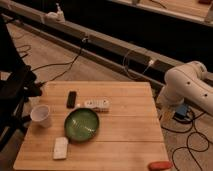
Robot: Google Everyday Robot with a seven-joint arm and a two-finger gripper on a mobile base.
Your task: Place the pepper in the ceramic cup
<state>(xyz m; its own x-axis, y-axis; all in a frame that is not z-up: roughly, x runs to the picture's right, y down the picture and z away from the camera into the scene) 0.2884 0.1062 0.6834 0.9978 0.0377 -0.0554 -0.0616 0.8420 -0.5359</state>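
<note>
Pepper not yet picked, arm folded off to the right of the table.

I see the pepper (159,165) lying flat at the near right corner of the table (125,145), well apart from the ceramic cup (40,115). The cup stands upright at the left, just beside the green plate (81,123), mouth up to receive it. My arm (186,85) sits beyond the right edge. The gripper is tucked out of sight under it, partly open and, I judge, empty, since the pepper lies untouched.

Matt wooden table (125,117), glossy green plate (82,124), smooth ceramic cup (41,115), glossy plastic arm (187,85), its gripper out of frame.
</note>
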